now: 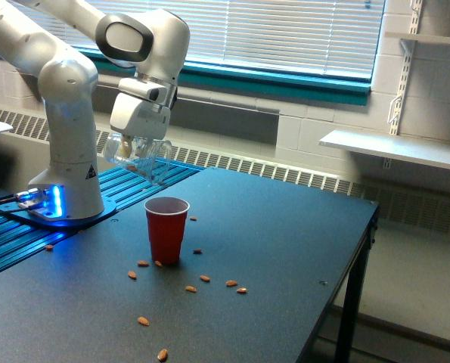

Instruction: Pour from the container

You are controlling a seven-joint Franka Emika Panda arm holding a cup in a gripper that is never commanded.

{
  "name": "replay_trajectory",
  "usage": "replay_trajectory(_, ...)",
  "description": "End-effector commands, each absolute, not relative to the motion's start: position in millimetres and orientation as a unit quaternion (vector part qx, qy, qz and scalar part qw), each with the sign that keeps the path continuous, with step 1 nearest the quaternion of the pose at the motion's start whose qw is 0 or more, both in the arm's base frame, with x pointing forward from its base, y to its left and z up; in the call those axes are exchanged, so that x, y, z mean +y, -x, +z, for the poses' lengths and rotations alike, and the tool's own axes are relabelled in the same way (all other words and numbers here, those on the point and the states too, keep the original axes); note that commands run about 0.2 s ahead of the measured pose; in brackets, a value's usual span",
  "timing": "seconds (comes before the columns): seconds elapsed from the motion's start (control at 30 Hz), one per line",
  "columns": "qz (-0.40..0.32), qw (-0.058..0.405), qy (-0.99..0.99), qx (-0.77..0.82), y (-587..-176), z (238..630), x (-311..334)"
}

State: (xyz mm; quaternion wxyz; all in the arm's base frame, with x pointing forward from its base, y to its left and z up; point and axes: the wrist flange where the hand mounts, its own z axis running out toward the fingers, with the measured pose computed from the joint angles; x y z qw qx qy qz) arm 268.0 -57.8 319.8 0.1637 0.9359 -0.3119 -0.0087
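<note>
In the upper left of the frame, the white Panda arm (66, 98) hangs its gripper (138, 144) above the dark table (285, 257), and the fingers are clamped on the container (138, 155), a clear plastic beaker tipped well over with its wide rim aimed down toward the exterior view's right. It sits in the air, above and a little to the left of the red cup (166, 229), not touching it. A trace of brown shows through the clear wall (hard to say how much is in there, the plastic is nearly lost against the radiator behind). The red cup stands upright on the table at centre left, its white inside showing at the rim. Around its foot lie scattered nuts (202, 278), some just beside the base, others toward the bottom edge of the frame, and a stray one by the blue ribbed mat (13, 234) at far left. On that mat stands the arm's base (62, 208), glowing blue. Window blinds (285, 34) fill the top of the frame.
</note>
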Motion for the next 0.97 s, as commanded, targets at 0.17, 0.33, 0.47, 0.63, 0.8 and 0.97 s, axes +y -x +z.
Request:
replay_trajectory(0.17, -0.007, 0.175, -0.93, -0.324, -274.3, 314.4, -54.5)
replay_trajectory(0.33, -0.011, 0.178, -0.931, -0.32, -278.1, 314.3, -53.9)
replay_trajectory(0.47, -0.013, 0.178, -0.932, -0.317, -280.9, 314.5, -53.9)
replay_trajectory(0.63, -0.009, 0.175, -0.932, -0.317, -284.2, 316.9, -55.2)
replay_trajectory(0.8, -0.005, 0.168, -0.933, -0.317, -286.7, 322.1, -58.3)
replay_trajectory(0.97, 0.0, 0.16, -0.936, -0.314, -286.7, 326.7, -62.7)
